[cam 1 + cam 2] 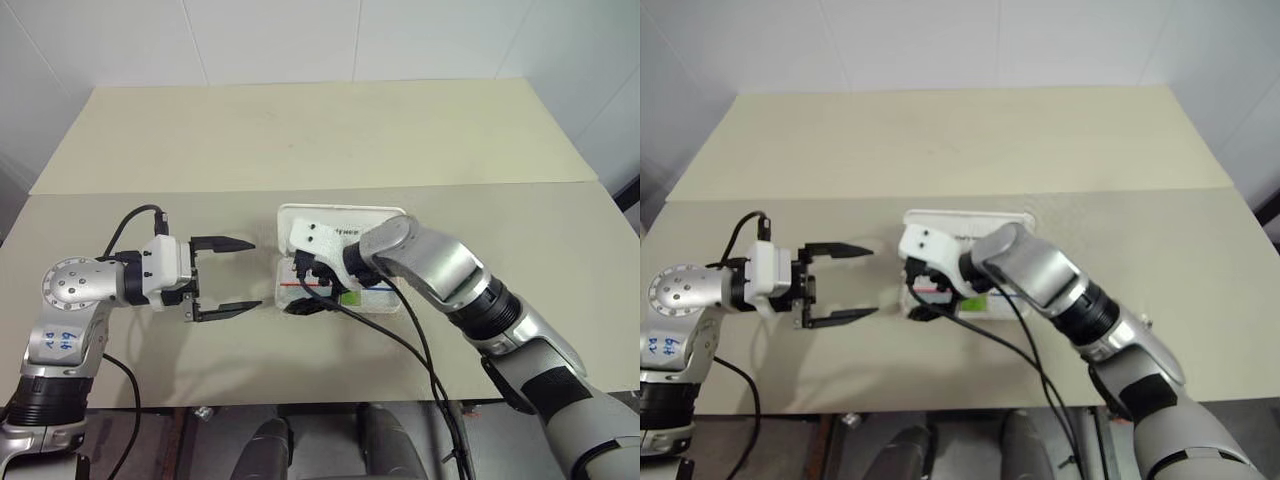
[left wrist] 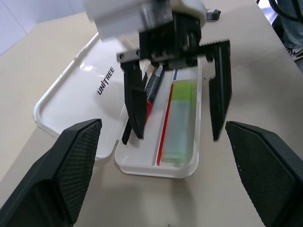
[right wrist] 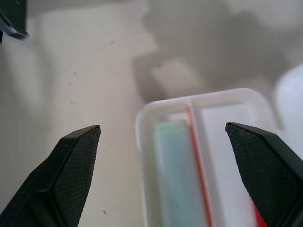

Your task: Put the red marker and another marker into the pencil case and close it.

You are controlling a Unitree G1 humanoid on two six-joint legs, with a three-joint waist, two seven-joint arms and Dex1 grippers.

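Pencil case (image 2: pixel 71 101) of glossy white hard plastic, rounded corners, lying open on matte beige table (image 1: pixel 300 140), lid flat beside tray. Inside tray: chunky pale yellow-green marker (image 2: pixel 181 120), slab-like, and stubby red marker (image 2: pixel 152 87) with black parts, parted by thin red stripe. Right gripper (image 2: pixel 177 92) angled down over tray, ridged black fingers spread wide, gripping nothing. Left gripper (image 1: pixel 228 277) near level beside case, fingers parted, empty.
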